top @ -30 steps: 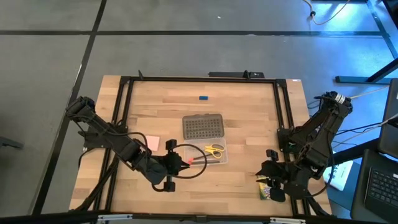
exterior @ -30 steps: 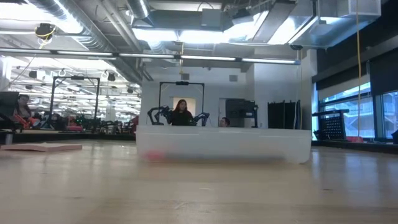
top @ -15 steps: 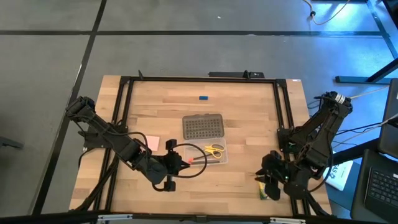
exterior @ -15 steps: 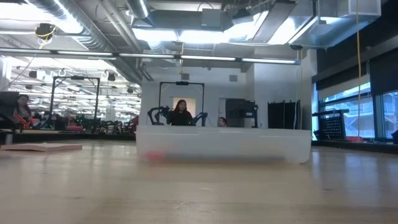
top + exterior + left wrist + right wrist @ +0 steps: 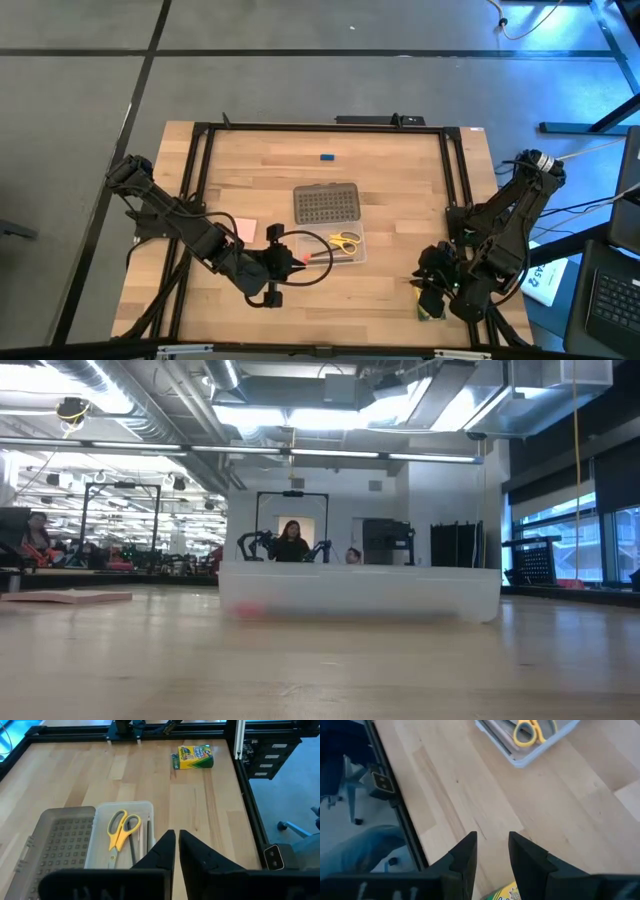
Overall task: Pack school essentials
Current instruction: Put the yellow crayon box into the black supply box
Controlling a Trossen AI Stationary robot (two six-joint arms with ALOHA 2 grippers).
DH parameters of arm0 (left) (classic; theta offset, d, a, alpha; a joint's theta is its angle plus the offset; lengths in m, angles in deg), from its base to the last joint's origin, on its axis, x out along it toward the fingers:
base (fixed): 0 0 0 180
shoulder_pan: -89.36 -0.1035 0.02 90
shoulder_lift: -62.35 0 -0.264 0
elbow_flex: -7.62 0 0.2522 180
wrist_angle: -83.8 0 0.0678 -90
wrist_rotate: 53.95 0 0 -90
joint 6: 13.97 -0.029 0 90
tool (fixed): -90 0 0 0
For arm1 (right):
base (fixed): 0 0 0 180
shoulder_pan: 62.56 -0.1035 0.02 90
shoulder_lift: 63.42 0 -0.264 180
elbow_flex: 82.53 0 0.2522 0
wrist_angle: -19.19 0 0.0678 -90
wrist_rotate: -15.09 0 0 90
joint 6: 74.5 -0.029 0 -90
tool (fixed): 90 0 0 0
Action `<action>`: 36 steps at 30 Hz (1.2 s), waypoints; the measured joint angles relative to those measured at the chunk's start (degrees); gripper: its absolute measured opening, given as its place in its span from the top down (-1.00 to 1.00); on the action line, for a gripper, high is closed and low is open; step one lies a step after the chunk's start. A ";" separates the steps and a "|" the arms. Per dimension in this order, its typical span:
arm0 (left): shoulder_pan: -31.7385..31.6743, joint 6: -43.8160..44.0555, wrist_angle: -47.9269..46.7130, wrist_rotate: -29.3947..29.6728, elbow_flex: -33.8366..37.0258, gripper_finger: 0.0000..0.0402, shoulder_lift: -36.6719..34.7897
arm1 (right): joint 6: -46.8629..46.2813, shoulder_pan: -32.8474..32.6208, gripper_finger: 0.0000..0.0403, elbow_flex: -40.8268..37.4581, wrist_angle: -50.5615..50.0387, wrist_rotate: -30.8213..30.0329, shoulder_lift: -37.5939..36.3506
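Crayon box [image 5: 428, 309] beneath parted right gripper [image 5: 433, 298], close to table edge; risks knocking off. Left gripper [image 5: 177, 841] nearly clenched, empty.

Overhead straight down, low level across table, wrists both catching scissors [image 5: 119, 829]

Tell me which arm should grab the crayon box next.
Right. The right gripper hovers part open high above the crayon box at the table's near right corner; the left gripper sits shut beside the open case, far across the table.
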 joint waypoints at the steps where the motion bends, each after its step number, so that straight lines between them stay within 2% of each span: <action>1: 0.00 0.00 0.00 0.00 0.00 0.90 0.00 | 0.12 0.02 0.44 0.00 0.54 0.16 0.00; 5: 0.00 0.00 0.00 0.00 0.00 0.88 0.00 | 0.20 0.00 0.44 0.00 0.96 2.19 0.00; 8: 0.00 0.00 0.00 0.00 0.00 0.90 0.00 | -0.52 0.00 0.44 0.00 -0.10 0.85 0.00; 18: 0.00 0.00 0.00 0.00 0.00 0.97 0.02 | -22.50 0.11 0.44 -0.28 -4.33 9.36 1.57; 28: 0.00 0.00 0.00 0.00 0.00 0.97 0.02 | -35.93 0.13 0.44 -0.28 -4.02 17.21 6.28; 32: 0.00 0.00 -0.02 0.00 0.00 0.93 0.02 | -37.31 0.04 0.44 -0.31 -3.41 20.98 8.38; 36: 0.00 0.00 -0.02 0.00 0.00 0.89 0.02 | -37.52 0.02 0.42 -0.31 -1.72 22.00 9.67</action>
